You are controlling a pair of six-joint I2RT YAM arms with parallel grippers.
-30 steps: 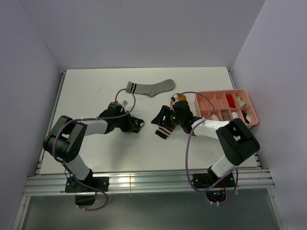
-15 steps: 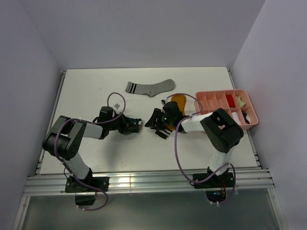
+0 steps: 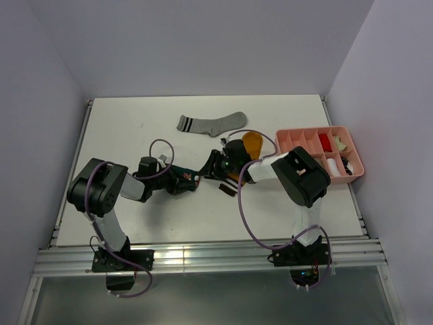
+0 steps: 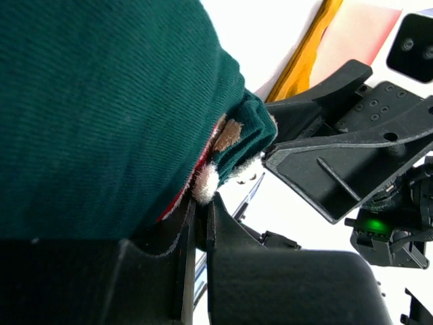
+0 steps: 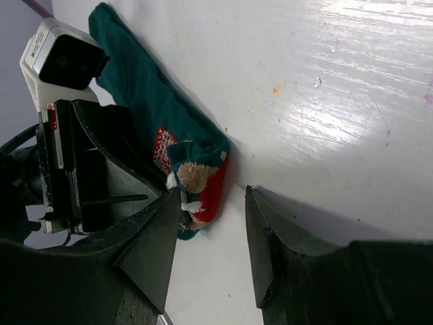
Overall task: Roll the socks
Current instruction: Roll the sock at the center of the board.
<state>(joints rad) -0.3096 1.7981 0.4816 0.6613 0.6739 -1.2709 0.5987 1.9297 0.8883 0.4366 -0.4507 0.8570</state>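
Near the table's (image 3: pixel 128 128) middle lies the teal cartoon-print sock (image 5: pixel 139 91), its printed end pinched in your left fingers (image 4: pixel 264 271) (clenched tight); your right fingers (image 5: pixel 274 247) stand apart, released, holding nothing, just beside that end.

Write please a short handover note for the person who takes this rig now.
Left gripper: shut on the dark teal cartoon-print fabric sock.
Right gripper: open, jaws beside that sock's free end.
Grey fabric sock with dark cuff stripes: lies flat, beyond both grippers.
Mustard-orange fabric sock: partly under the right arm.
Done: several socks rolled, in the pink box.
Left: roll all three.
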